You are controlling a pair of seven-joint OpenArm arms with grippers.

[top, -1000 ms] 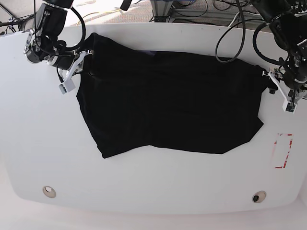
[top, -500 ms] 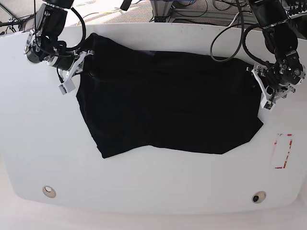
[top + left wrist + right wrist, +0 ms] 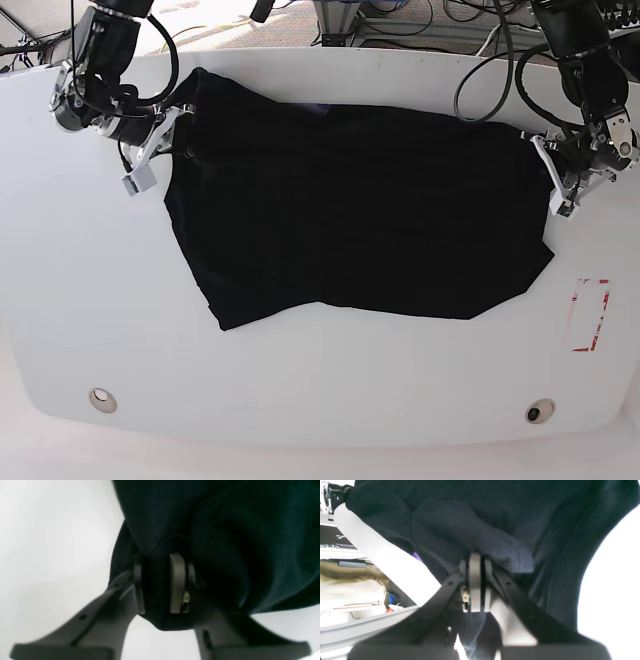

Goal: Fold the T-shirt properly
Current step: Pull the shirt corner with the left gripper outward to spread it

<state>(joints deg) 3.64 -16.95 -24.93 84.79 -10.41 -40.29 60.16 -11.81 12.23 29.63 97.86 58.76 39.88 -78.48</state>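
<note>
The black T-shirt (image 3: pixel 360 210) lies spread on the white table (image 3: pixel 320 380), plain side up, with no print showing. My right gripper (image 3: pixel 165 135) sits at the shirt's upper left corner. In the right wrist view its pads (image 3: pixel 475 580) are pressed together on a fold of the T-shirt (image 3: pixel 495 517), so this gripper (image 3: pixel 477 556) is shut on it. My left gripper (image 3: pixel 553 185) is at the shirt's right edge. In the left wrist view the gripper (image 3: pixel 156 562) has its jaws drawn in on a bunch of the T-shirt (image 3: pixel 250 542), with dark cloth filling the narrow gap.
A red-outlined rectangle (image 3: pixel 590 315) is marked on the table near the right edge. Two round holes (image 3: pixel 102 400) (image 3: pixel 540 411) sit near the front corners. Cables (image 3: pixel 400 20) hang behind the table's far edge.
The left arm moved in from beyond the shirt's right edge onto that edge and closed its jaws on the cloth. The right arm has kept its hold and not moved.
</note>
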